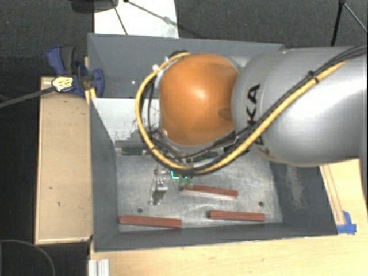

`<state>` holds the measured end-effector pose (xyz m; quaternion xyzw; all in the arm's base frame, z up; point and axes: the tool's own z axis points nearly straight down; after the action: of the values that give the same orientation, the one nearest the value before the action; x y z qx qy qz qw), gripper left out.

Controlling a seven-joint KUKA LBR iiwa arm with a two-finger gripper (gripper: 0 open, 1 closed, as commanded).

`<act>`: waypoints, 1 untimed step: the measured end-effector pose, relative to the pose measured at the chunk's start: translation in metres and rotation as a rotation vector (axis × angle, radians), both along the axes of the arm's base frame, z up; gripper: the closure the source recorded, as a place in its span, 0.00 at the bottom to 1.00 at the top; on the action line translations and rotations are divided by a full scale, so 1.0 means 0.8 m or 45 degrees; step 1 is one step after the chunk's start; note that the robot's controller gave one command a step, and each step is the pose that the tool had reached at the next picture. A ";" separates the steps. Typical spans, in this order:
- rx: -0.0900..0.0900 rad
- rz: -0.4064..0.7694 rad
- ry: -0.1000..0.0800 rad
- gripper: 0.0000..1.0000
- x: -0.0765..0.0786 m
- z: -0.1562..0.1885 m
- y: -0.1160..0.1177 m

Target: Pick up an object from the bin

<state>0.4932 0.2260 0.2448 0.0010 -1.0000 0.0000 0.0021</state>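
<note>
Pincer (171, 183): low in the bin, tucked under my orange wrist cover (195, 99); spread or pressed together, I cannot tell, the cover hides it.
Nearest thing: red-brown flat stick (214, 192), mid-floor, its left end just beside my pincer; nothing seen pinched.
Others: second stick (237, 215) near the front wall, right of centre; third stick (149, 221) front left; all three lie flat and apart from each other.
Bin (104, 183): grey metal, hard bare floor between the sticks.
Risk, slip: the stick lies flat on metal, so I judge my pincer may skate over it or shove it along instead of gripping it.
Risk, tilt: I sit at the stick's end, not its middle; lifted from there it likely droops and drops out.
Risk, jam: pushing down too far would drive my pincer into the floor.
Risk, snag: my cables (138, 111) loop out near the back-left wall and could catch on a swing.
Task state: not yet picked, by my reading.
</note>
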 end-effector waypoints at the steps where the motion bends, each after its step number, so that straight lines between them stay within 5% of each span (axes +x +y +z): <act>1: 0.002 -0.005 -0.008 0.00 0.002 0.004 -0.001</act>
<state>0.4950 0.2251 0.2477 -0.0009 -1.0000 -0.0008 -0.0009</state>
